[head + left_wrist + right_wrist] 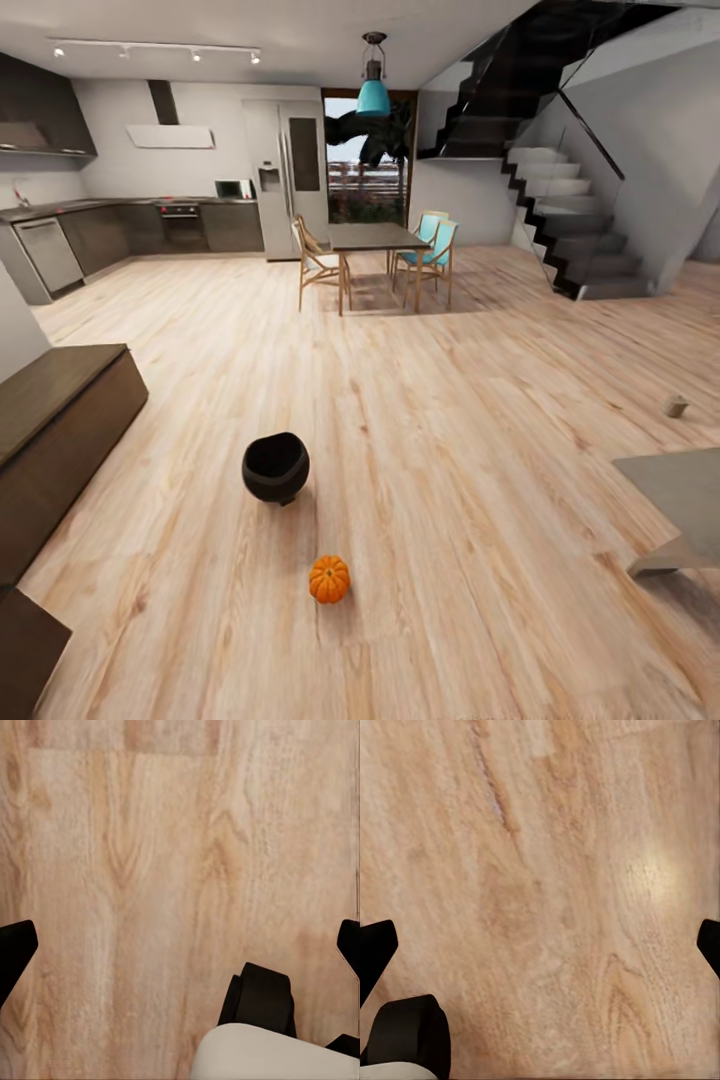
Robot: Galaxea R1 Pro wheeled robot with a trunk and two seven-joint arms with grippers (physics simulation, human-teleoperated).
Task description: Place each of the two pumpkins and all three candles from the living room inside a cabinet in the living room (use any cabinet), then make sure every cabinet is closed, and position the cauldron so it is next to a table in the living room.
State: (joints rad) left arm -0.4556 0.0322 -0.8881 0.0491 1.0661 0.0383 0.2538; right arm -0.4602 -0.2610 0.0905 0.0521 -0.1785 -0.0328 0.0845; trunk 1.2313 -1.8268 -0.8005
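Wood floor [450, 450] bears cauldron [275, 467], pumpkin [329, 579]; tools apart.

Each claw's fingertips [15, 949] [375, 949] are matte black, beside a black wheel [259, 999] and pale grey base [270, 1056].

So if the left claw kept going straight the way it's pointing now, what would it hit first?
Most likely the bare wooden floor. The left claw points down at the planks, its fingers spread wide with nothing between them. How far off the floor lies is unclear from the left wrist view.
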